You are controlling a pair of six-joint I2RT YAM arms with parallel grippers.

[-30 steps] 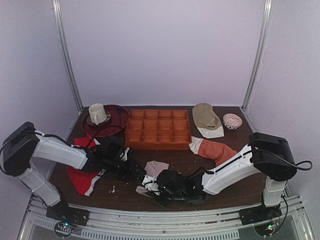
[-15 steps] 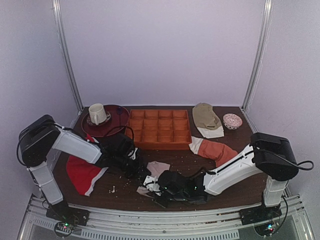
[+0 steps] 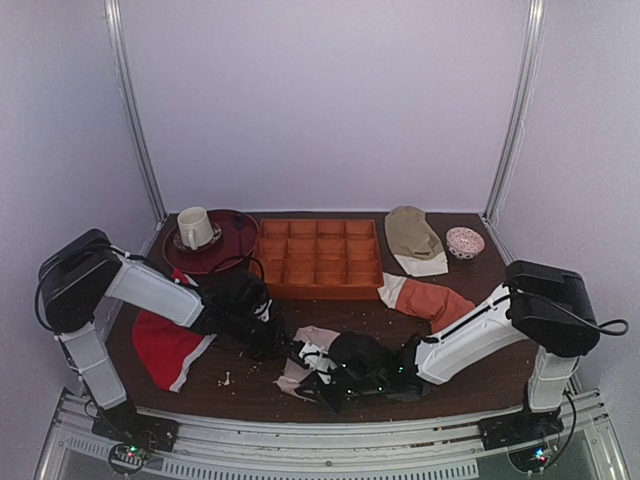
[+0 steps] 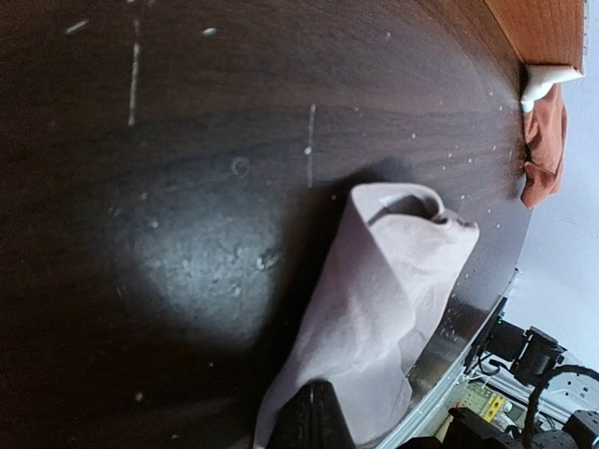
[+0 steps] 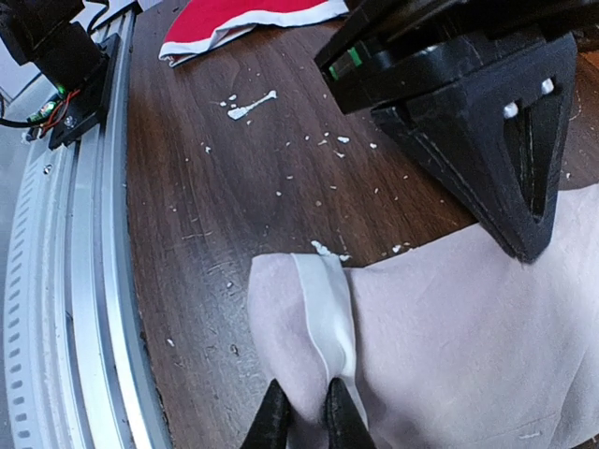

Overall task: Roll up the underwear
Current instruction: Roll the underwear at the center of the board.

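The underwear (image 3: 312, 352) is a pinkish-beige cloth with a white band, lying crumpled on the dark table between both arms. My left gripper (image 3: 290, 346) comes in from the left and is shut on its upper edge. In the left wrist view the cloth (image 4: 384, 299) runs up from the shut fingertips (image 4: 314, 419), its far end curled over. My right gripper (image 3: 326, 384) is at the near edge. Its fingers (image 5: 273, 421) pinch a fold of the underwear (image 5: 449, 337) beside the white band (image 5: 328, 309). The left gripper (image 5: 527, 245) presses tip-down on the cloth there.
A red garment with white trim (image 3: 165, 345) lies left of the underwear. An orange-rust garment (image 3: 435, 298) lies to the right. Behind stand an orange compartment tray (image 3: 317, 258), a cup (image 3: 195, 228) on a dark red plate (image 3: 225, 250), a beige garment (image 3: 412, 235) and a small bowl (image 3: 464, 242). A metal rail (image 5: 84, 281) edges the table front.
The left arm stayed at the underwear and shut its jaws on the cloth. The right gripper kept its pinch and shifted slightly right.
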